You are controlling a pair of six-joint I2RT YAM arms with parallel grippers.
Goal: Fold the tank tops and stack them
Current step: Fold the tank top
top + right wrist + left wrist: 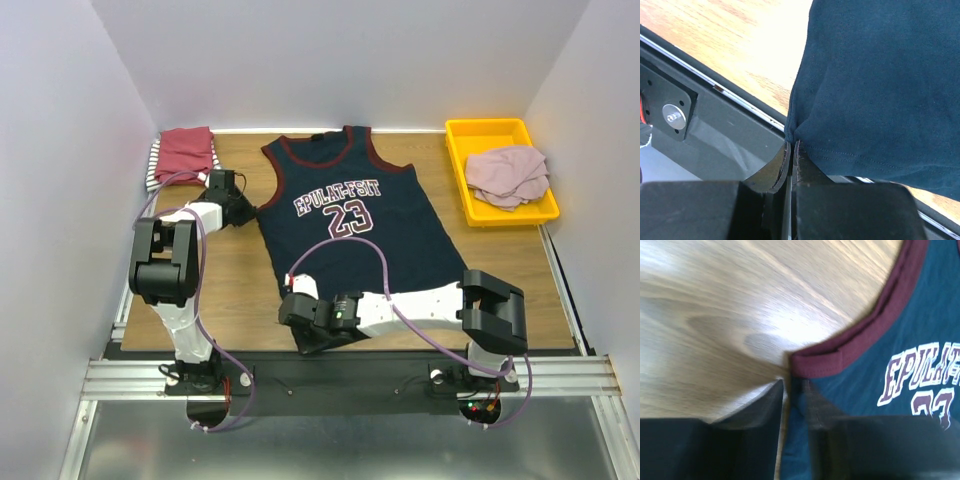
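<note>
Far left corner first: a dark-red top [186, 152] lies folded on a striped top [154, 168], so I'd say the stack is begun.

Just beside it, the left gripper [792, 382] is down on the table [240, 290] at the left side of the big navy jersey [350, 230], right under the maroon armhole trim. Its jaws stand narrow, with the cloth's edge running into the slit between them. Does it bite? From here I can't tell.

The jersey lies spread flat in the middle of the table, front up, neck away from the arms and the white 23 showing. No fold in it yet.

The right gripper [791, 145] reaches across to the hem corner on that same left side. It is pinched tight on the cloth, which bunches out of its closed fingertips at the table's near edge.

Over at the far right, a pink top [508, 175] sits crumpled in the yellow tray [485, 125], untouched and waiting its turn.

So this looks like the grab before the first lengthwise fold. With armhole and hem corner both held, the left edge can go up and over toward the right. What that calls for, I reckon, is a sure grip by the left gripper first. Then both arms need to rise together, keeping the edge taut between them so the side lands straight across the number.
</note>
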